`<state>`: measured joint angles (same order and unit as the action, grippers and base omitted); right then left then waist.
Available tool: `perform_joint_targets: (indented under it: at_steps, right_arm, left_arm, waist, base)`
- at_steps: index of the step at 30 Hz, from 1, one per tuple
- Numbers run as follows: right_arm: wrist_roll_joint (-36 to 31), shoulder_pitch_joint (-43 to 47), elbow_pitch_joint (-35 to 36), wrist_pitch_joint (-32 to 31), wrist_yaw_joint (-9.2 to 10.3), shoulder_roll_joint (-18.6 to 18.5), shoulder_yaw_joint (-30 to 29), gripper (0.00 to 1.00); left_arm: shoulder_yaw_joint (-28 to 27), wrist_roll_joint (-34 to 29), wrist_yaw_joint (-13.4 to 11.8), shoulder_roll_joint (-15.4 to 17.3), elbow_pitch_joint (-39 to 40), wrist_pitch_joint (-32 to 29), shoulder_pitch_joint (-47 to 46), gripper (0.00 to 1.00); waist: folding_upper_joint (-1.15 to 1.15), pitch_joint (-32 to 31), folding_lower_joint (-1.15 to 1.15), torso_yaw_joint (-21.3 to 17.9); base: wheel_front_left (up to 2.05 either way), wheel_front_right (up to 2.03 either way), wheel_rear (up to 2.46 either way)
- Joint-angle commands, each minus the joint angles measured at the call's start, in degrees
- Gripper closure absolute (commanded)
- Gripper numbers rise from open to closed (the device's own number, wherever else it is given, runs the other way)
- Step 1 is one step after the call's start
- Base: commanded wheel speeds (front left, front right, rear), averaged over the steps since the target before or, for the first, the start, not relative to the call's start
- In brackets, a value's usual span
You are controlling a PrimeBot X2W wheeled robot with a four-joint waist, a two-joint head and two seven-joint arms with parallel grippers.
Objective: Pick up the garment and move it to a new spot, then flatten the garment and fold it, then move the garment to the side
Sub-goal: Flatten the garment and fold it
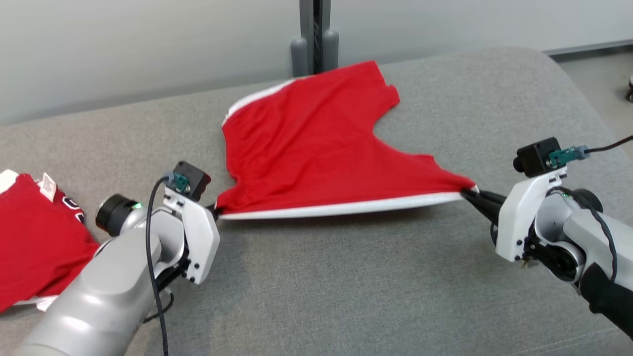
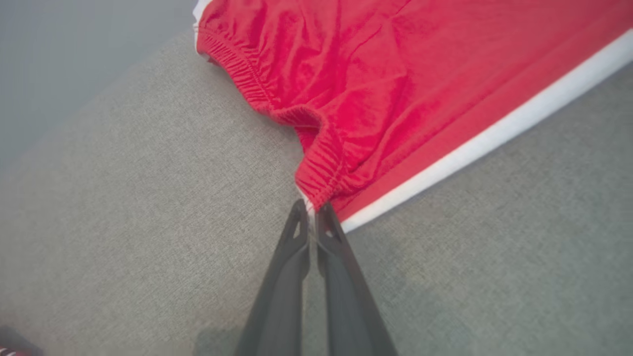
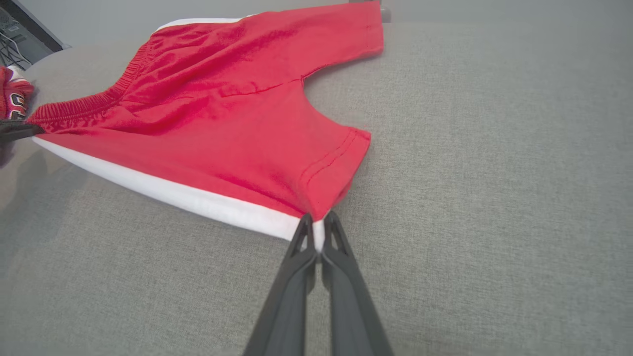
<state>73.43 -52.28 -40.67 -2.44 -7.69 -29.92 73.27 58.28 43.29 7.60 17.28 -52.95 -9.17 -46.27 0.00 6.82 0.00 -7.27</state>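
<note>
The garment, red shorts with an elastic waistband and a white side stripe, lies at the centre of the head view on a grey cushion, its near edge stretched taut. The left gripper at lower left pinches the waistband corner, jaws pressed together on cloth. The right gripper at right pinches the leg-hem corner likewise. A second red garment with a white tag lies at the left edge
</note>
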Motion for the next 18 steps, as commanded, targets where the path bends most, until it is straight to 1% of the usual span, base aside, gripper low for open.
perform_joint_targets:
  at_steps: [1,7,11,15,18]
  right_arm:
    - [0.73,1.44,-0.45,-1.19,0.36,-2.26,-0.06,1.00]
    - [2.03,3.61,1.30,-4.73,0.37,-4.14,0.06,1.00]
    - [3.93,5.63,3.18,-8.00,0.39,-5.65,0.12,1.00]
    - [5.34,7.17,5.19,-11.54,0.40,-7.38,0.11,1.00]
    - [6.10,8.06,6.41,-13.28,0.40,-8.54,0.13,1.00]
  left_arm:
    - [0.62,0.91,-0.23,2.52,0.67,-0.76,1.90,1.00]
    - [1.97,3.52,-0.24,4.96,5.62,-2.60,5.19,1.00]
    - [2.25,6.24,-0.24,6.21,9.93,-4.75,8.13,1.00]
    - [2.44,8.33,-0.23,8.27,14.13,-6.85,10.68,1.00]
    - [2.24,9.60,-0.85,9.35,17.22,-8.23,12.48,1.00]
  waist:
    - [0.00,-1.76,0.00,-0.11]
    - [0.00,-3.68,0.00,-0.10]
    - [0.00,-4.98,0.00,-0.07]
    - [0.00,-5.95,0.00,-0.08]
    - [0.00,-6.35,0.00,-0.06]
  base:
    - [0.00,0.00,0.00]
    - [0.00,0.00,0.00]
    - [0.00,0.00,0.00]
    - [0.00,0.00,0.00]
    - [0.00,0.00,0.00]
